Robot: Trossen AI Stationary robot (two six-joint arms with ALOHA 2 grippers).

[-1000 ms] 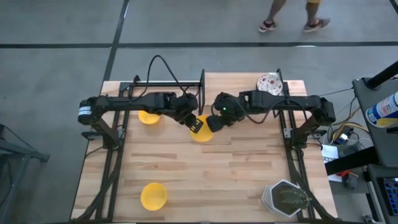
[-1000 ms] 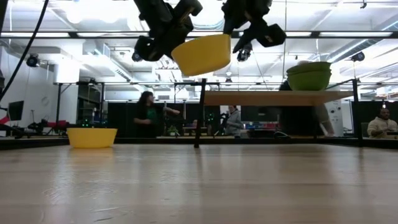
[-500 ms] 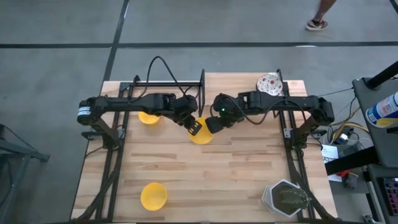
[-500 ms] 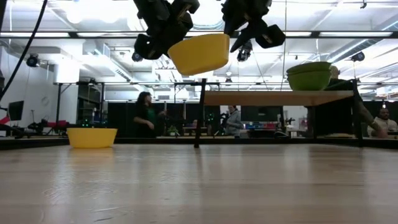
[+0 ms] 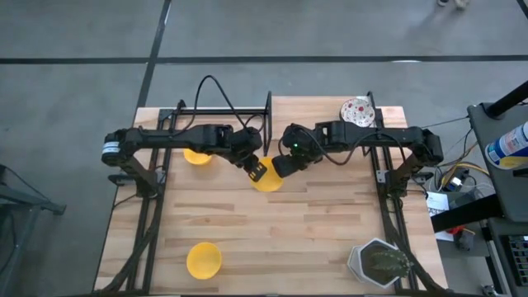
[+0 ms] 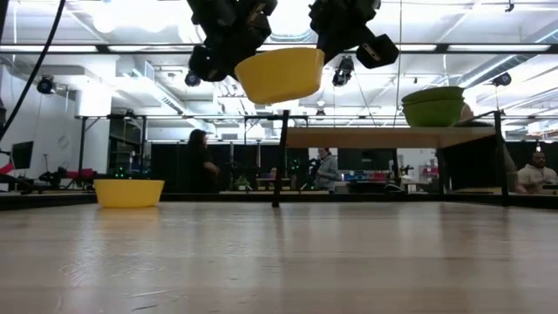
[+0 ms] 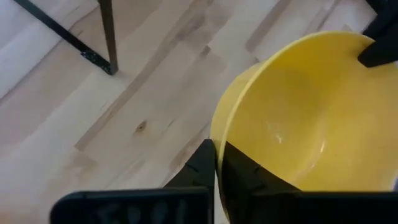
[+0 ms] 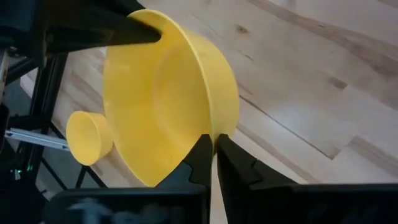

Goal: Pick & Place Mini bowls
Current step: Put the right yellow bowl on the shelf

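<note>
A plain yellow mini bowl (image 5: 266, 180) hangs in the air above the table's middle (image 6: 281, 74), mouth up, with a gripper shut on its rim from each side. My left gripper (image 5: 255, 168) has the left side and my right gripper (image 5: 280, 165) the right side. Two more yellow mini bowls rest on their bases, one at the far left (image 5: 196, 156) and one at the near left (image 5: 204, 259). A white speckled mini bowl (image 5: 357, 110) sits at the far right. My left gripper pinches the bowl's rim (image 7: 215, 132) with one finger inside the bowl and one outside. It comes slanting down from the table's left. The bowl is lifted clear of the table. My right gripper pinches the opposite rim (image 8: 219, 129) between its two fingers, one inside and one outside. It comes slanting down from the table's right. The bowl hangs clear of the table between the two grippers.
A grey-white hexagonal container (image 5: 379, 262) stands at the near right corner. A black upright frame (image 5: 268, 124) stands at the far edge, close behind both grippers. Bare wood (image 5: 280, 239) lies in front of the grippers. People show in the room beyond.
My right gripper has shut on the right side of the bowl's rim. My left gripper has kept its hold, and the bowl has stayed in the air, clear of the table.
</note>
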